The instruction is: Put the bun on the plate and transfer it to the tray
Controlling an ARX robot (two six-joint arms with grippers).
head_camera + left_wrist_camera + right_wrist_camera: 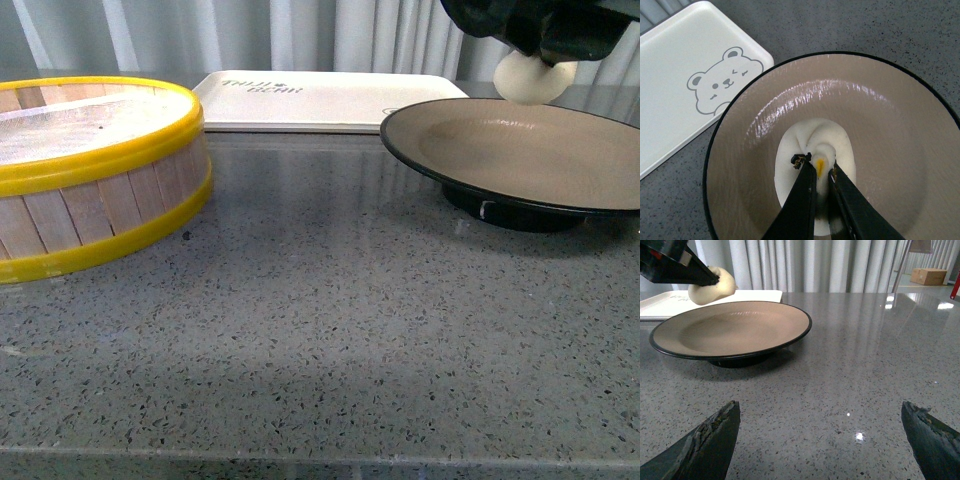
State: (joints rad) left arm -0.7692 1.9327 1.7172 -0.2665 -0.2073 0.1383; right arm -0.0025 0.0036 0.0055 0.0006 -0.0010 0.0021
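The left hand [818,170] pinches the steamed bun [812,137] by its pleated top over the plate [880,125], seemingly to set it down there, while the right hand [820,410] hovers spread.

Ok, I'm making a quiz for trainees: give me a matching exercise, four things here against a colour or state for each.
1 bun
2 plate
3 tray
4 steamer

A white, bear drawing
B pinched in left gripper
C black-rimmed, under the bun
D yellow-rimmed

Pairs: 1-B, 2-C, 3-A, 4-D
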